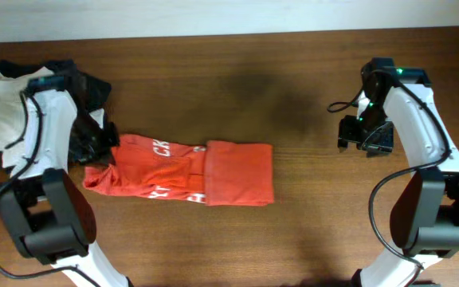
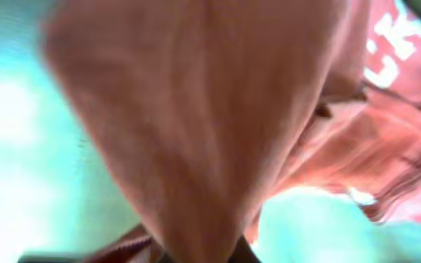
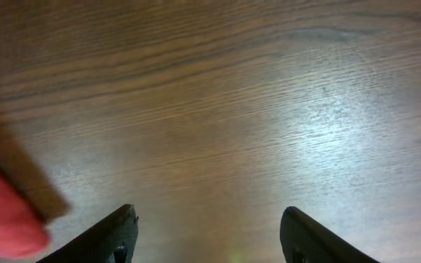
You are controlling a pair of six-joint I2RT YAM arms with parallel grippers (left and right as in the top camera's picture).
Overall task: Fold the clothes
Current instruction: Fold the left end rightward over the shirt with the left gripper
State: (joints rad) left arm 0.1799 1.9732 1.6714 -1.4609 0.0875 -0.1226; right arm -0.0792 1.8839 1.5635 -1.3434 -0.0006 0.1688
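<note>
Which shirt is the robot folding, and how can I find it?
Look at the brown wooden table, near its middle and a little to the left. There lies a partly folded orange-red short-sleeved T-shirt with white lettering. It is the only bright thing: the pile at the table's far-left corner is a plain white garment and dark garments.

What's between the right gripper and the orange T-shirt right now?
Only bare wooden table lies between the right gripper and the T-shirt. The overhead view shows this, and the right wrist view shows mostly wood, with the T-shirt's edge at the lower left.
</note>
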